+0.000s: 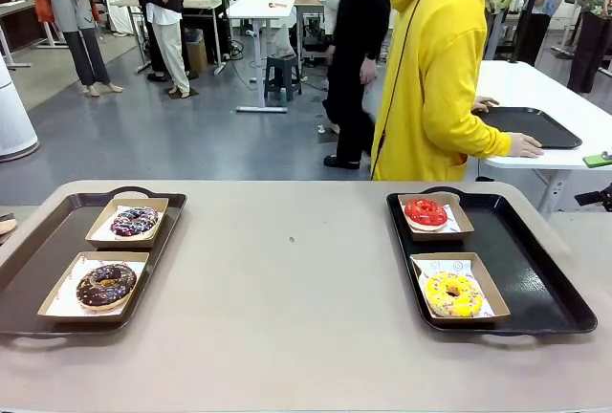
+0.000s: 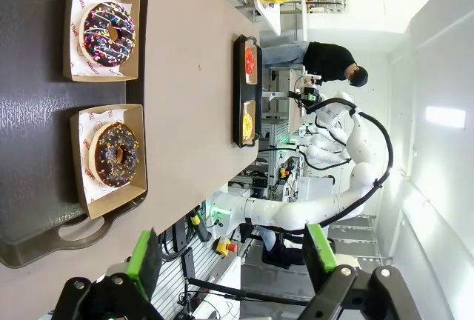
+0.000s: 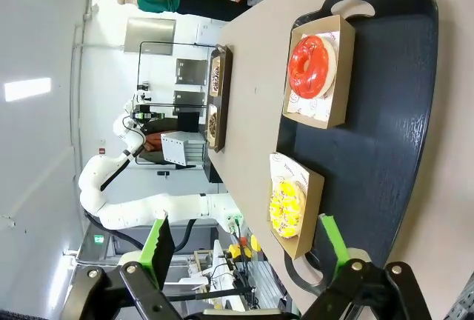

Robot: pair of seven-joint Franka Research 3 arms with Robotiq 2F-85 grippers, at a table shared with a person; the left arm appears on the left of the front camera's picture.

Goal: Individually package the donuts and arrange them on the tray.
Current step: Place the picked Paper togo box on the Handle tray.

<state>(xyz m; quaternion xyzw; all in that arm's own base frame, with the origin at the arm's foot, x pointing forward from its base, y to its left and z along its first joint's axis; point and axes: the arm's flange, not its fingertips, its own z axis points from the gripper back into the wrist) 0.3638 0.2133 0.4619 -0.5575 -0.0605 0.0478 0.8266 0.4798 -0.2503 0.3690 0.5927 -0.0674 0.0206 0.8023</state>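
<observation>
Two black trays sit on the beige table. On the left tray [image 1: 38,260] a white-drizzled donut [image 1: 135,221] and a chocolate donut [image 1: 106,285] each lie in an open cardboard box. On the right tray [image 1: 535,270] a glossy red donut [image 1: 426,212] and a yellow donut [image 1: 453,293] lie in their own boxes. The left wrist view looks down on the chocolate donut [image 2: 115,154] and the white-drizzled donut [image 2: 109,34]; my left gripper [image 2: 233,262] is open and held off the table edge. In the right wrist view the red donut [image 3: 309,66] and yellow donut [image 3: 287,207] show beyond my open right gripper [image 3: 248,250].
A person in a yellow hoodie [image 1: 435,78] stands at the far side, turned away, hands on another black tray [image 1: 531,126] on a white table. The middle of my table between the two trays is bare. Other people stand farther back.
</observation>
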